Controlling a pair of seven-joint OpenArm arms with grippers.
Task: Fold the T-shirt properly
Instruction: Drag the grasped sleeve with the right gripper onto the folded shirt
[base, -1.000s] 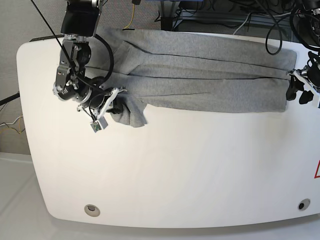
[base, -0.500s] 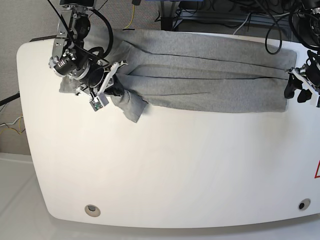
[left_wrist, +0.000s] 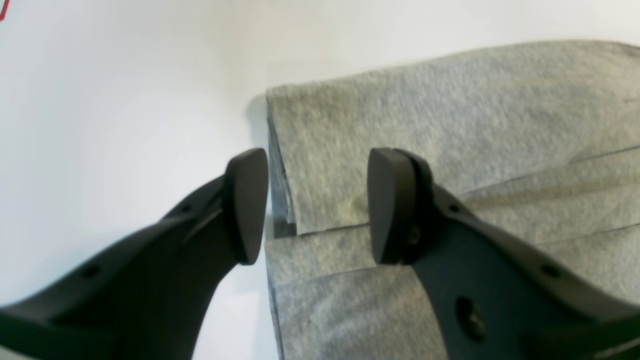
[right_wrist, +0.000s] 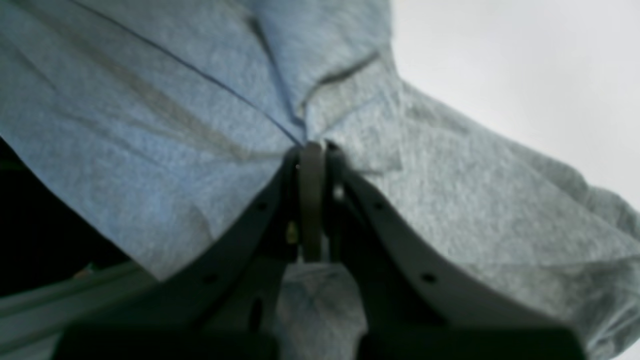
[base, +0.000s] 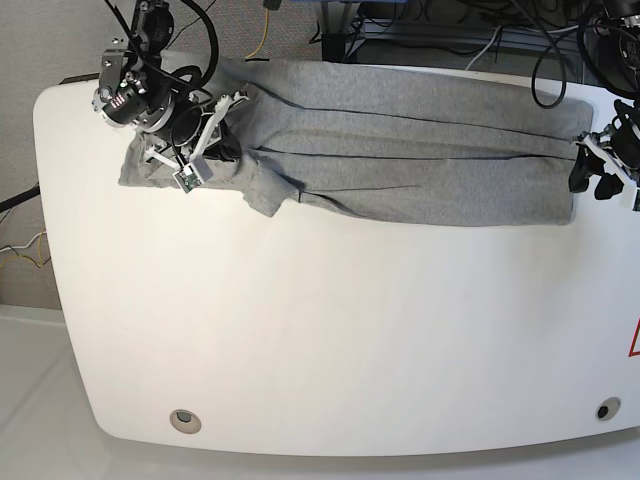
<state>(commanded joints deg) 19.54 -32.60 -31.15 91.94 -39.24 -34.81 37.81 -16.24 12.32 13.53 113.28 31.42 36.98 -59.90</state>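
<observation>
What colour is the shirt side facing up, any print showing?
Plain heather grey, no print visible on the T-shirt; clearest in the base view.

We see the right tool (right_wrist: 312, 200) at the far left of the base view, its dark jaws pressed together on a pinch of the T-shirt (base: 420, 150), with grey cloth bunched to either side of them. Its arm reaches in from the far edge of the counter (base: 330, 340) and bends down at the wrist. The left tool (left_wrist: 317, 205) sits at the far right, jaws parted, one pad (left_wrist: 245, 205) over bare counter, the other above the cloth's edge.
</observation>
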